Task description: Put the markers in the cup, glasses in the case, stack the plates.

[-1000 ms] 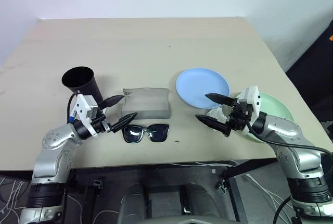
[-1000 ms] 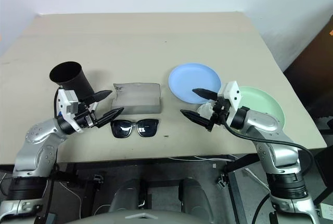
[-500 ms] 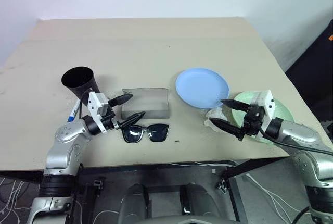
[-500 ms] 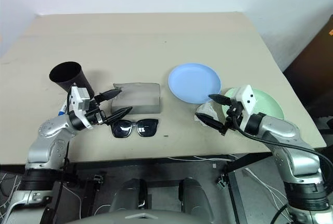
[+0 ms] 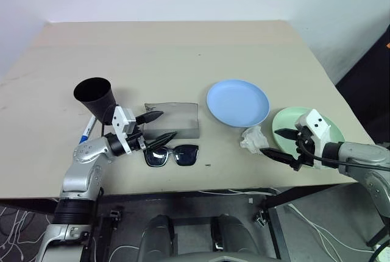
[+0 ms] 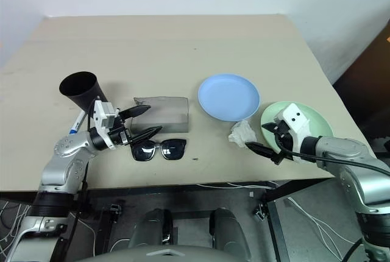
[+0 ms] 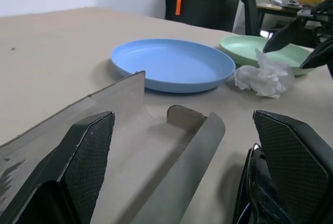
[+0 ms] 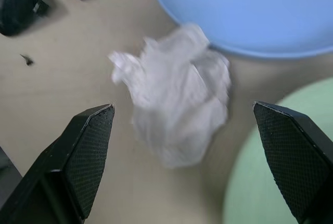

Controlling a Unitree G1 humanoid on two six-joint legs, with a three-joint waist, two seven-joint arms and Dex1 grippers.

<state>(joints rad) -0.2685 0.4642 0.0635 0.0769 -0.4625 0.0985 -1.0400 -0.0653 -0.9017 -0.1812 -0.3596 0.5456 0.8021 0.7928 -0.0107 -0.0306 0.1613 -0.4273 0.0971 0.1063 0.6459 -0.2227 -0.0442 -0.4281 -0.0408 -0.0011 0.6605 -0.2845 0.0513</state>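
The black cup (image 5: 94, 94) stands at the table's left, and a white marker with a blue cap (image 5: 87, 129) lies just in front of it. My left gripper (image 5: 163, 125) is open and level, its fingertips at the left end of the grey case (image 5: 173, 120). The case's open mouth (image 7: 156, 130) faces it. The black glasses (image 5: 171, 155) lie in front of the case. The blue plate (image 5: 237, 102) and the green plate (image 5: 308, 129) sit side by side on the right. My right gripper (image 5: 271, 141) is open and tilted down by the green plate's near edge, holding nothing.
A crumpled white tissue (image 5: 253, 139) lies between the two plates, just left of my right gripper's fingertips. The table's front edge (image 5: 201, 186) runs close below the glasses and both grippers. The far half of the tabletop (image 5: 183, 49) is bare.
My right gripper has swung right, from in front of the blue plate to the green plate, tilting down and uncovering the tissue. My left gripper has edged right toward the case.
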